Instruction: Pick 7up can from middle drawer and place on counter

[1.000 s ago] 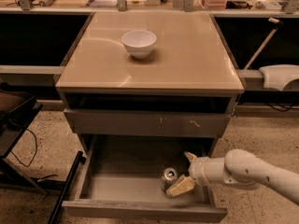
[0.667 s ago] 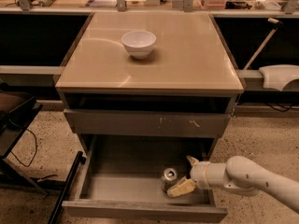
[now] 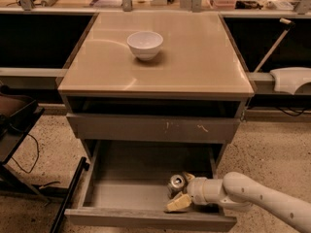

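The 7up can [image 3: 176, 182], silvery-grey with a shiny top, stands upright on the floor of the open middle drawer [image 3: 126, 193], at its right front. My gripper [image 3: 183, 190] reaches in from the right on a white arm. Its tan fingers stand on either side of the can, one behind [image 3: 188, 177] and one in front [image 3: 178, 203], open around it. The tan counter [image 3: 194, 57] tops the cabinet above.
A white bowl [image 3: 145, 44] sits on the counter, back centre. A shut grey drawer front with pale scratches [image 3: 155, 128] is above the open drawer. A dark stand with cables [image 3: 14, 130] is at the left, a white object [image 3: 290, 79] at the right.
My arm has pushed leftward, further into the drawer, bringing the fingers around the can. The can has not moved.
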